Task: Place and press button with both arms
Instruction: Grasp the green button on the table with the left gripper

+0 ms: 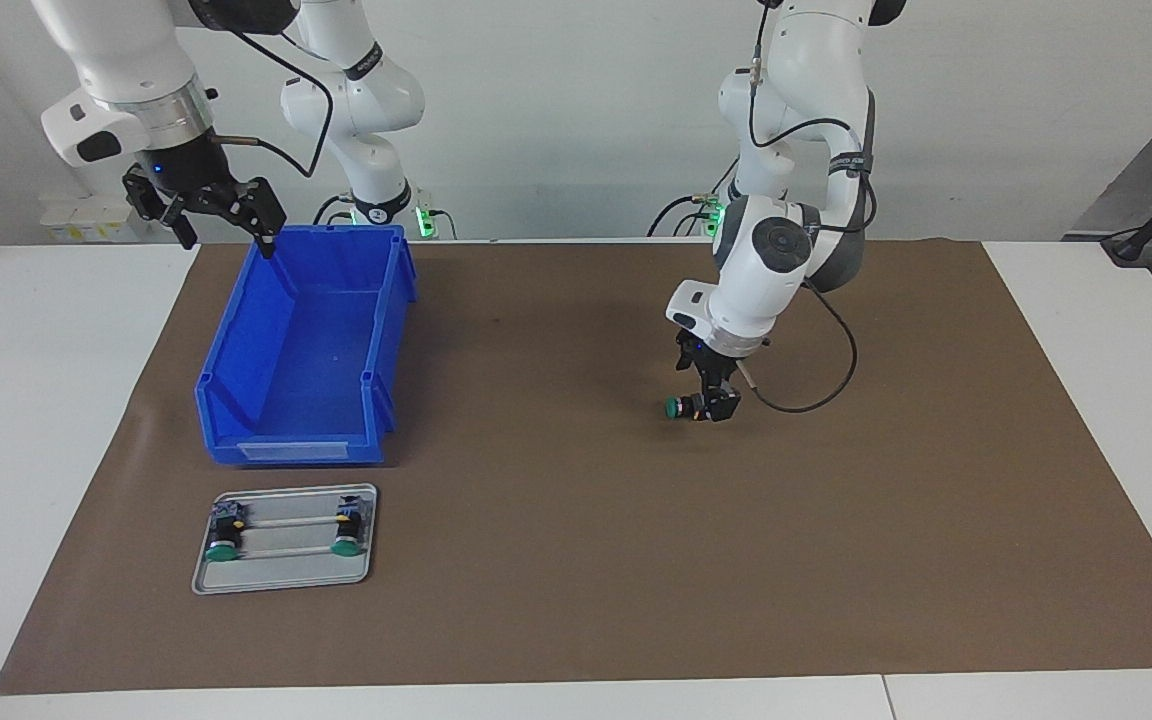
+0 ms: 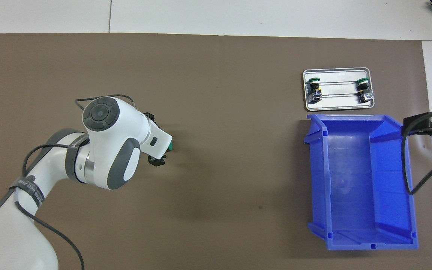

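My left tool (image 1: pixel 714 403) is coming down wide above the button (image 1: pixel 684 406) on the mat (image 1: pixel 576 560); right tool (image 1: pixel 221 215), wide, over the blue bin's (image 1: pixel 301 350) corner.

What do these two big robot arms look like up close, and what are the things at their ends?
Both arms are glossy white jointed tubes with grey joint caps and a silver ring at the wrist. Thin black cables loop along them. Each ends in a small black two-finger claw: the left claw, the right claw. A tiny blue light glows at each wrist, and dark bands with lettering wrap some links.
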{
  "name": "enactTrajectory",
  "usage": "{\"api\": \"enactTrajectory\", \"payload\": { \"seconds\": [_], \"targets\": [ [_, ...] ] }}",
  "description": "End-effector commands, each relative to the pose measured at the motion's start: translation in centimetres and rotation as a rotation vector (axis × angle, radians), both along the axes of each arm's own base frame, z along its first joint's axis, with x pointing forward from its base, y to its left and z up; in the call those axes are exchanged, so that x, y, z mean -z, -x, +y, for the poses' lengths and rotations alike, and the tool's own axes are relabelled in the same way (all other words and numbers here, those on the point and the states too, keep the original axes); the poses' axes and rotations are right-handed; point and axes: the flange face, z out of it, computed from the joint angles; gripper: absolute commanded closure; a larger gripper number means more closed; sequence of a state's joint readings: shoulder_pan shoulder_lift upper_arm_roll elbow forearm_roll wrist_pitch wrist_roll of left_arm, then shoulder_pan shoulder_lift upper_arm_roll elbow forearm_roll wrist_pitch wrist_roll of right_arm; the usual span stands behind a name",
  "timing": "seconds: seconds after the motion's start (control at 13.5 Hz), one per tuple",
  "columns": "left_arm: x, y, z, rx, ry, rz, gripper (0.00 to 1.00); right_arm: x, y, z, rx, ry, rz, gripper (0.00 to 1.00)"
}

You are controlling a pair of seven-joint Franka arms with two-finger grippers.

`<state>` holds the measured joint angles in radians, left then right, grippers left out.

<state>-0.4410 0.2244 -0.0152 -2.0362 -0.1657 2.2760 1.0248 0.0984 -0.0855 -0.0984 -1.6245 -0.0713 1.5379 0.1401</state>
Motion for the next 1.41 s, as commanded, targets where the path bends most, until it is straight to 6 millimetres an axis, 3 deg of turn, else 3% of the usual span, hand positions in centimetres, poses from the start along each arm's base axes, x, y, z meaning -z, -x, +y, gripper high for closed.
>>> {"api": "enactTrajectory", "payload": {
  "seconds": [0.0, 0.67, 0.81, 0.96, 1.11, 1.33],
  "targets": [
    [1.8, 1.4, -0.8, -0.021, 0.002, -0.007, 0.0, 0.0, 0.3, -0.3, -0.014, 0.009, -0.017, 0.0],
    [5.7, 2.3, -0.8, -0.015, 0.002, -0.046, 0.0, 0.0, 0.3, 0.5, -0.02, -0.038, -0.016, 0.0],
    [5.8, 2.2, -0.7, -0.02, 0.004, -0.055, 0.14, 0.0, 0.3, 0.5, -0.024, -0.038, -0.012, 0.0],
    [5.7, 2.2, -0.7, -0.02, 0.005, -0.056, 0.46, 0.0, 0.3, 0.5, -0.024, -0.038, -0.012, 0.0],
    [5.7, 2.1, -0.7, -0.012, 0.001, -0.061, 0.69, 0.0, 0.3, 0.5, -0.026, -0.038, -0.012, 0.0],
    [5.6, 1.6, -0.6, -0.013, 0.001, -0.068, 0.9, 0.0, 0.3, 0.5, -0.026, -0.038, -0.012, 0.0]
  ]
}}
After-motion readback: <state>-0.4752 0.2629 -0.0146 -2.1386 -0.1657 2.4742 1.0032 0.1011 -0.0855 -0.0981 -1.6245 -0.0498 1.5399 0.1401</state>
